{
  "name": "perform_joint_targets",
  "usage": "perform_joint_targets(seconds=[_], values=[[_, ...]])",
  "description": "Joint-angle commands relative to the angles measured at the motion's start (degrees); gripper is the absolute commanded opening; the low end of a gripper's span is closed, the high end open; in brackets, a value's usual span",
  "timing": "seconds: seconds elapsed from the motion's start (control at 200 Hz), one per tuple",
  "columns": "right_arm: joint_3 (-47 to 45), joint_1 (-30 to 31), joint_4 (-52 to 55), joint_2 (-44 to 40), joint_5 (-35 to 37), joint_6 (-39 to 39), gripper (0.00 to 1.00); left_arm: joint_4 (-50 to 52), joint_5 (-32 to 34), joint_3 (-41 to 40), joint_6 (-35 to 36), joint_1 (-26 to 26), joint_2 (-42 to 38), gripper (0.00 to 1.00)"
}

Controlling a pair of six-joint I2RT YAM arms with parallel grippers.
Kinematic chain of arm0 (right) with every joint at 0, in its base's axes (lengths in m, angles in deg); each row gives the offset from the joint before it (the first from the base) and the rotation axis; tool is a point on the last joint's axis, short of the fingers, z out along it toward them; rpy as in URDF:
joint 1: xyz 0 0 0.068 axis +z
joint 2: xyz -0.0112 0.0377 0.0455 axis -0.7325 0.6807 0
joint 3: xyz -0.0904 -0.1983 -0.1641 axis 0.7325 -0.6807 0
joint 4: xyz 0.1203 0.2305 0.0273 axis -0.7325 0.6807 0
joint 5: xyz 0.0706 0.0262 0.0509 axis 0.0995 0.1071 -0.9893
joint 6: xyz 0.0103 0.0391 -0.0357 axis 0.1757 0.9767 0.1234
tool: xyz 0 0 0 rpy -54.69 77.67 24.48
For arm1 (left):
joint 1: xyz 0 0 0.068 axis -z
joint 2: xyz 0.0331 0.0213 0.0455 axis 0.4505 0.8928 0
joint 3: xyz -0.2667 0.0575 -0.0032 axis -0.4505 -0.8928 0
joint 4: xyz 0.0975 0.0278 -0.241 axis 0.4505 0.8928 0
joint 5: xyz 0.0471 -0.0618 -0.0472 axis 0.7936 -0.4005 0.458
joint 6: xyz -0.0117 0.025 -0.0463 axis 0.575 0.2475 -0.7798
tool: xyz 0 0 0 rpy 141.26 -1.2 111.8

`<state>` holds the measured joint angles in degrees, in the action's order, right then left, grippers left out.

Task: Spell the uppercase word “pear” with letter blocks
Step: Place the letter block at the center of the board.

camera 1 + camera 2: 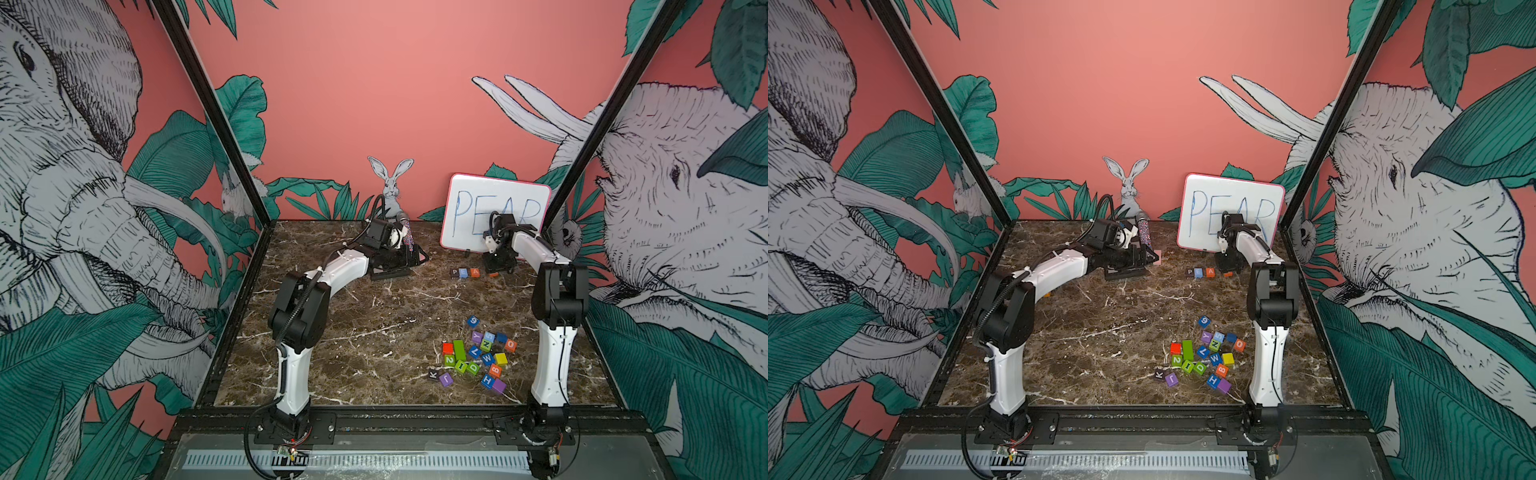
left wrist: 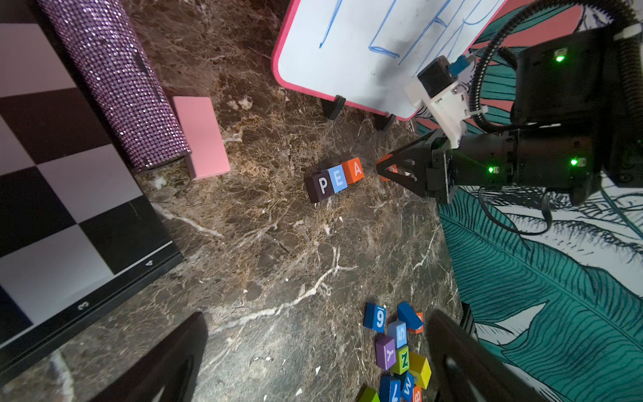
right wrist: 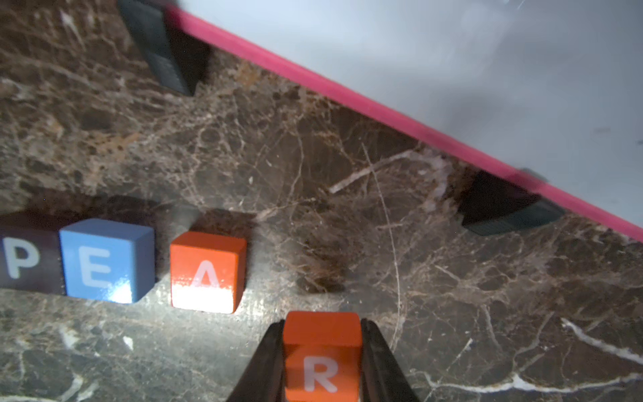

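While the right pincer (image 3: pixel 322 325) clamps the orange R block (image 3: pixel 322 369), the P block (image 3: pixel 24 259), E block (image 3: pixel 104 264) and A block (image 3: pixel 205 271) line up just to its left. Step 4 of 4, I judge: nudge R against A, level, then release.

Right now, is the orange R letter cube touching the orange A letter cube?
Apart. The right wrist view shows bare brown marble tabletop between the orange R letter cube and the orange A letter cube.

your black p cube (image 3: pixel 24 261), light-blue e cube (image 3: pixel 104 264) and orange a cube (image 3: pixel 207 275) line up left to right before the pink-edged whiteboard (image 3: pixel 452 69); the orange r cube (image 3: pixel 322 358) is just right, apart.
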<state>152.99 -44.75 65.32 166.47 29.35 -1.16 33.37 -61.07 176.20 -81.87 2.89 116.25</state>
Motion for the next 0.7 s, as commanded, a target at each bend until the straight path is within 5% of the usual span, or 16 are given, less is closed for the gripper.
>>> perform_joint_targets(seconds=[0.0,0.695], values=[[2.41,-0.15,2.26,1.77,-2.35,1.48,0.2,0.41,-0.75,1.23,0.47,-0.31,-0.24,0.99],[4.71,-0.24,1.84,5.61,-3.25,4.96,0.23,0.84,-0.19,-0.66,0.94,-0.75,-1.66,0.99]])
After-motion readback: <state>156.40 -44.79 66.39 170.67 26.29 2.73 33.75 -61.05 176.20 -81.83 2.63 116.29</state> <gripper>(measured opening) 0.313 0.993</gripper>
